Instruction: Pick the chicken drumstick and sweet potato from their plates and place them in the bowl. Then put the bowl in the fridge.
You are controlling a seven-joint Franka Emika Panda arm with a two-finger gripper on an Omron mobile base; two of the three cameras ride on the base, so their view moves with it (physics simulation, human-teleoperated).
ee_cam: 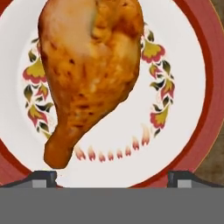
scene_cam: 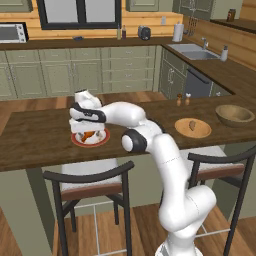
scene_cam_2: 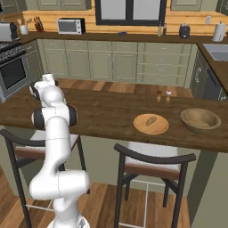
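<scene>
The glossy orange-brown chicken drumstick (ee_cam: 89,74) lies on the white plate with a red-brown rim (ee_cam: 188,87), bone end toward my fingertips. My gripper (ee_cam: 113,177) hovers close over it, open, the jaws standing wide on either side of the bone end and holding nothing. From the left base view the hand sits right over that plate (scene_cam: 102,141) and the drumstick (scene_cam: 88,135). The sweet potato (scene_cam: 192,125) rests on the flat wooden plate (scene_cam: 202,133) farther right. The wooden bowl (scene_cam: 235,115) stands at the counter's right end. The fridge is out of view.
Salt and pepper shakers (scene_cam: 183,99) stand at the far edge of the dark wooden counter (scene_cam: 40,140). Two stools (scene_cam: 90,185) are tucked under its near edge. Green cabinets, a sink (scene_cam: 192,50) and a microwave (scene_cam_2: 71,26) line the back walls.
</scene>
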